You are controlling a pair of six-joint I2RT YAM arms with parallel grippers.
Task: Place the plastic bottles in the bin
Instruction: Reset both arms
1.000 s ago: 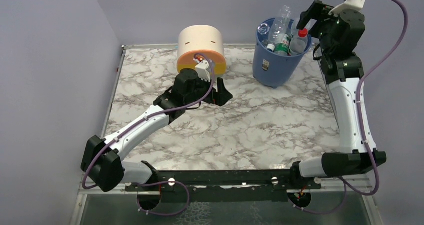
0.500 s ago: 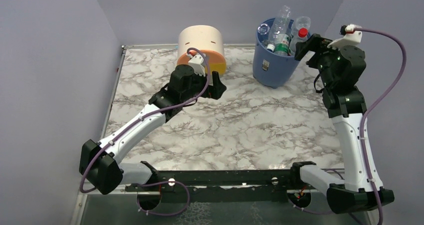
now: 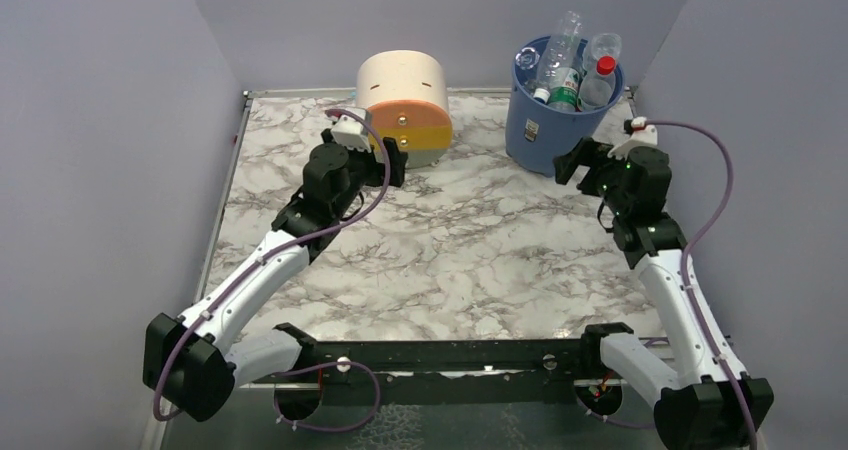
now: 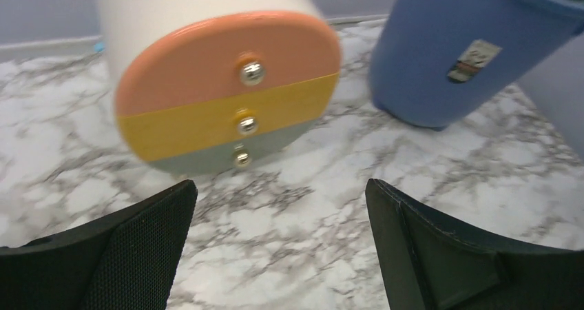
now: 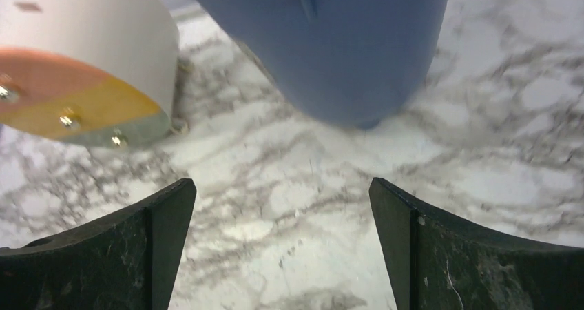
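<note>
Though spread wide and holding nothing, pictured high over the tabletop [image 3: 480, 250]: left gripper [image 3: 390, 162], right gripper [image 3: 571, 162]. Piled in the bin [image 3: 560, 135]: plastic bottles [image 3: 565, 65], likely light, thin-walled, slippery; best pinched gently mid-body

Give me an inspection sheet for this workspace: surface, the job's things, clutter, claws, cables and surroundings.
Surface: white-and-grey marble-patterned table top; no bottles seen lying on it.
Job's things: clear plastic bottles packed in the tall round blue plastic bin, several poking above its rim.
Clutter: round cream drawer unit with orange, yellow and grey fronts, left of the bin, apart from it.
Claws: left claw open, empty, facing the drawer unit; right claw open, empty, raised beside the bin.
Cables: purple cables loop along both arms.
Surroundings: plain lilac walls on three sides.
</note>
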